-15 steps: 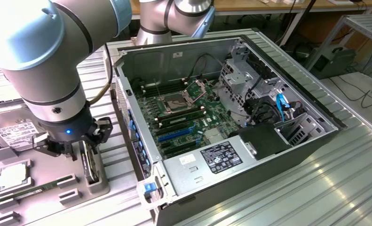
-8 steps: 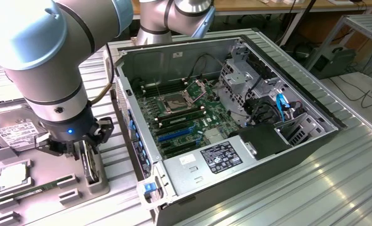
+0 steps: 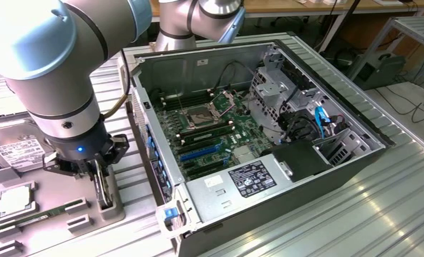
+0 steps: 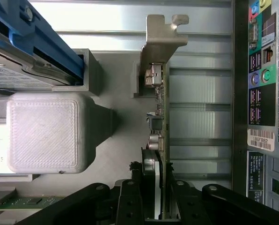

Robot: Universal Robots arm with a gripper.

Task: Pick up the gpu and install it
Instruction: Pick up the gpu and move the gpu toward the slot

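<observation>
The gpu stands on edge in a slot of the grey parts fixture, a thin dark card with its silvery bracket at the far end. My gripper reaches straight down over it, one black finger against each face, shut on the card. In the exterior view the gripper is at the fixture's edge nearest the open computer case, with the gpu showing below the fingers. The motherboard lies open inside, with blue expansion slots.
On the fixture also sit a silver hard drive in blue rails, a green memory stick and a processor. The case's rear port panel is close beside the gpu. A power supply fills the case's near corner.
</observation>
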